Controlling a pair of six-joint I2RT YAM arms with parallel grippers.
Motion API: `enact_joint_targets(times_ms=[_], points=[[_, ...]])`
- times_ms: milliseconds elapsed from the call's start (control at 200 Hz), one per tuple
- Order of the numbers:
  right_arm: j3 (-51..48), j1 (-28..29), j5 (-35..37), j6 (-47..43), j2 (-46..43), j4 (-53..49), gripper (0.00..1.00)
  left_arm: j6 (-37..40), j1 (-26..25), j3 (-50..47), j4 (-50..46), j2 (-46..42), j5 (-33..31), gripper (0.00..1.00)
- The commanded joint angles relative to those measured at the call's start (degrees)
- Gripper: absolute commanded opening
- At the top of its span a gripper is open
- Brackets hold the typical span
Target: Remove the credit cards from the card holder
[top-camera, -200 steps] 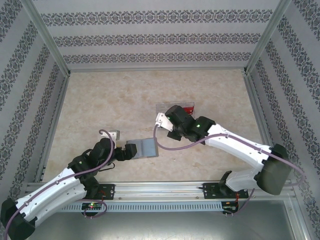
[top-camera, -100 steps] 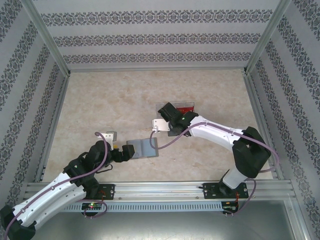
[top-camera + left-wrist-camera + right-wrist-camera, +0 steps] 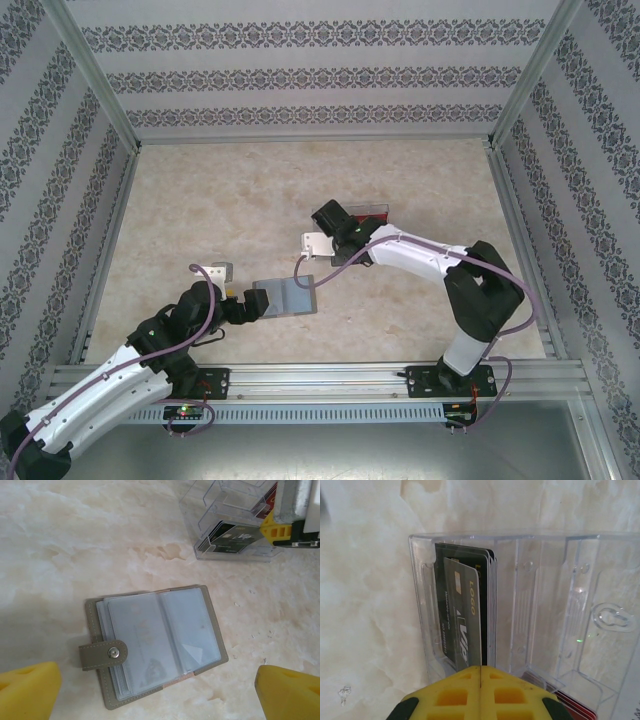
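The grey card holder (image 3: 155,645) lies open flat on the marble table, clear sleeves up and snap tab to the left; it also shows from above (image 3: 285,297). My left gripper (image 3: 155,675) hovers over it, open, its yellow fingers (image 3: 27,690) wide on either side. My right gripper (image 3: 481,672) is shut at the mouth of the clear tray (image 3: 545,580). A dark credit card (image 3: 462,615) leans in the left slot with its near edge running into the seam between the fingers. More cards stand behind it. A red card (image 3: 570,704) lies in a lower slot.
The clear acrylic tray (image 3: 358,215) stands mid-table under my right arm (image 3: 430,262), a little beyond the card holder. Patterned walls and metal frame rails (image 3: 100,85) enclose the table. Bare marble surface (image 3: 220,190) stretches to the left and back.
My right arm has raised its elbow and lowered the gripper over the tray. The left gripper has not moved and stays open.
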Motion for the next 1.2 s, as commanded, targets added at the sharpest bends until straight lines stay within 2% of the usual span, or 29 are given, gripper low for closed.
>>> enact_joint_targets(times_ms=[0, 205, 330, 645, 784, 1004, 1084, 1199], points=[[1.99, -0.41, -0.15, 0.79, 1.77, 0.38, 0.15, 1.04, 0.76, -0.68, -1.33, -0.38, -1.01, 1.0], [3.86, -0.68, 4.22, 3.39, 4.73, 2.48, 0.24, 1.01, 0.76, -0.73, -1.24, -0.38, -0.85, 1.0], [4.45, -0.78, 6.14, 4.75, 4.83, 3.45, 0.24, 1.09, 0.76, -0.72, -1.32, -0.38, -0.9, 1.0], [-2.26, 0.74, 2.35, 13.9, -7.3, 5.49, 0.28, 1.16, 0.76, -0.77, -1.51, -0.33, -1.36, 1.0], [-6.21, 2.86, -2.2, 26.2, -14.41, 5.92, 0.28, 1.05, 0.76, -1.31, -0.9, -0.05, -1.56, 1.0], [-11.98, 5.18, -10.2, 55.11, -22.11, 8.92, 0.27, -1.43, 0.76, -1.64, 0.86, 2.68, 0.49, 0.98], [-14.19, 5.79, -12.95, 64.21, -22.99, 10.33, 0.22, -3.17, 0.76, -1.55, 1.64, 3.93, 1.49, 0.93], [-18.59, 6.97, -17.34, 74.52, -22.51, 14.79, 0.17, -6.13, 0.76, -1.87, 4.34, 6.37, 3.53, 0.78]])
